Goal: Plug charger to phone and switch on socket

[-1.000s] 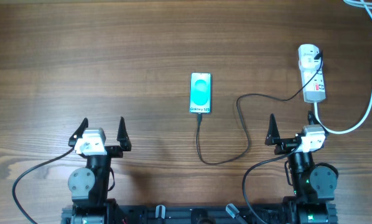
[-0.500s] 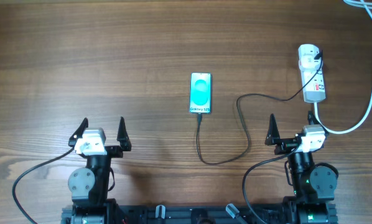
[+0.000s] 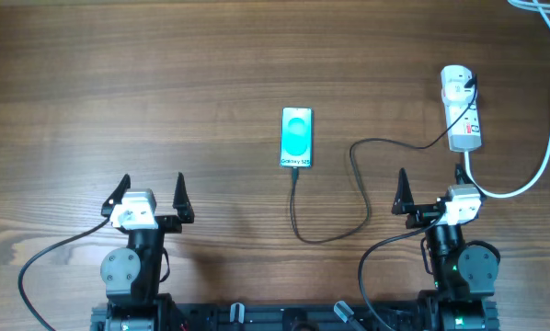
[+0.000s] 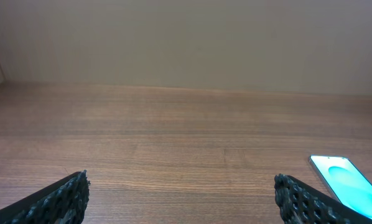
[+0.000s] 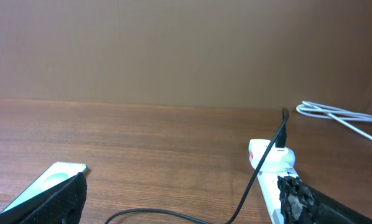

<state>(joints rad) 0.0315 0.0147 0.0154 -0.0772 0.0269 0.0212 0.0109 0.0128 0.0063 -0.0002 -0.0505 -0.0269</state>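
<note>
The phone (image 3: pixel 296 138) lies flat mid-table, teal screen up, "Galaxy" text at its near end; it also shows in the left wrist view (image 4: pixel 348 184) and the right wrist view (image 5: pixel 40 184). The thin black charger cable (image 3: pixel 360 188) runs from the phone's near end, loops down and right, then up to the black plug in the white socket strip (image 3: pixel 462 108), also seen in the right wrist view (image 5: pixel 270 163). My left gripper (image 3: pixel 151 195) is open and empty at the near left. My right gripper (image 3: pixel 431 188) is open and empty, just below the socket.
A thicker white cable (image 3: pixel 532 179) leaves the socket's near end, curves right and runs up the table's right edge to the far corner (image 5: pixel 335 113). A plain wall stands behind the table's far edge.
</note>
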